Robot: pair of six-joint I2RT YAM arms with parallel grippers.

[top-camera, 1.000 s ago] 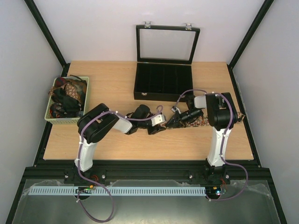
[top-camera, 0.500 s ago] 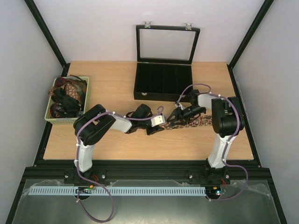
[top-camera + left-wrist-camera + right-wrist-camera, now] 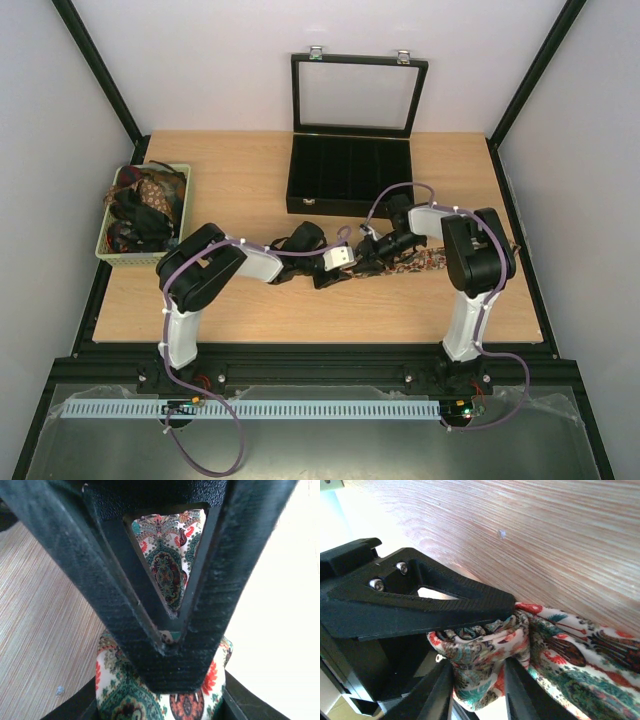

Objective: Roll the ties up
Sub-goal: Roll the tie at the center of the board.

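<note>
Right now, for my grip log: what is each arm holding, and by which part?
The left gripper and right gripper both pinch the tie at its bunched, rolled-up end.

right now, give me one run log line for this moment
step: roll tie | left gripper: pinching tie end | right gripper: clamped on rolled part | rest of tie: stretched along table

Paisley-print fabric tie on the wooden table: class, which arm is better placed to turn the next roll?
Probably the right. The right gripper pinches the bunched end of the paisley-print fabric tie, and the unrolled length lies on its side. The left gripper also pinches that same end.
</note>
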